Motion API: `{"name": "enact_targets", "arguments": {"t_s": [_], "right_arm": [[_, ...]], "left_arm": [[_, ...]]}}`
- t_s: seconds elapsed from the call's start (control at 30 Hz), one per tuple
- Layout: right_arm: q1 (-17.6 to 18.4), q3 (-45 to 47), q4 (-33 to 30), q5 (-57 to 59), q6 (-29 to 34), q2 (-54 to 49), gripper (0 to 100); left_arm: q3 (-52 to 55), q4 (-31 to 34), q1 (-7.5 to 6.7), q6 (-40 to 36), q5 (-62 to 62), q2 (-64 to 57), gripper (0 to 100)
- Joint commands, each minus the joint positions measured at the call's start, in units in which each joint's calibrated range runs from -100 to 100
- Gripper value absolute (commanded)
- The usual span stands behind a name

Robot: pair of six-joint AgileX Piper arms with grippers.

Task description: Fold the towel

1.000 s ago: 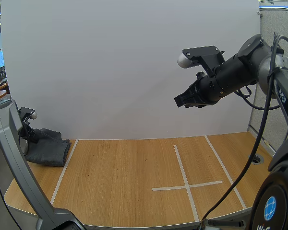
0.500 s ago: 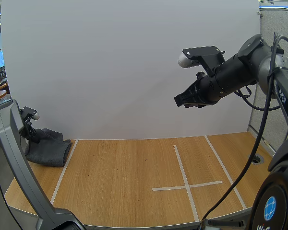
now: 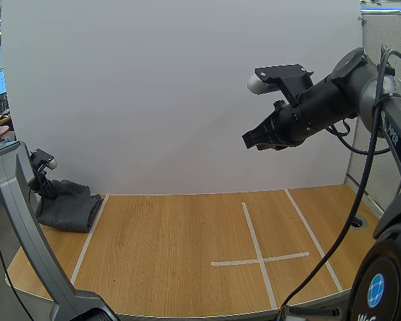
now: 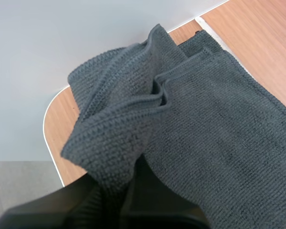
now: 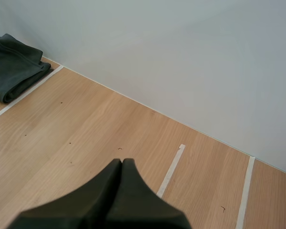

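High view: the dark grey towel (image 3: 70, 210) lies bunched in the far left corner of the table (image 3: 174, 254), against the white back panel (image 3: 154, 100) and left of a long tape line (image 3: 90, 237). The left tool (image 3: 48, 187) stands at the towel's left end, with part of the cloth drawn up to it. The right tool (image 3: 257, 140) hangs high in the air over the table's middle, well apart from the towel, its fingers pressed together on nothing. Compared with a second ago, the left arm has shifted slightly and the towel's heap reaches a touch nearer the tape line; the right tool has not moved. Bare wood runs wide from the tape line to a tape cross (image 3: 259, 257) on the right.

Left wrist view: the tool's fingers (image 4: 86, 193) pinch a raised fold of the towel between them. The rest of the cloth spreads flat away from the tool, its hemmed edges doubled over. The table's rounded corner is just beside the towel.

Right wrist view: the fingers lie shut as one dark wedge above bare wood. The towel sits far off, beyond the tape line by the back panel.
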Motion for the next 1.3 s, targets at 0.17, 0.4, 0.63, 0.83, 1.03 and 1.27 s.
{"name": "enact_targets", "arguments": {"t_s": [0.17,0.4,0.63,0.83,1.03,1.27], "right_arm": [[-0.2,-0.4,0.8,0.8,0.8,-0.6,0],[-0.2,-0.4,0.8,0.8,0.9,-0.6,0],[-0.2,-0.4,0.8,0.8,0.9,-0.6,0],[-0.2,-0.4,0.8,0.8,0.5,-0.6,0],[-0.2,-0.4,0.8,0.8,0.5,-0.6,0],[-0.2,-0.4,3.5,0.8,0.5,-0.6,0]], "left_arm": [[-1.7,-1.0,-0.23,1.1,0.2,-0.5,14],[-5.0,-4.8,0.39,0.8,0.2,-1.9,100],[-7.6,-3.9,0.54,-0.4,0.2,-5.5,100],[-7.6,-3.9,0.72,-0.9,0.2,-13.1,100],[-7.6,-6.3,1.35,-3.9,0.2,-21.8,100],[-7.6,-8.9,1.81,-8.6,0.2,-31.6,100]]}}
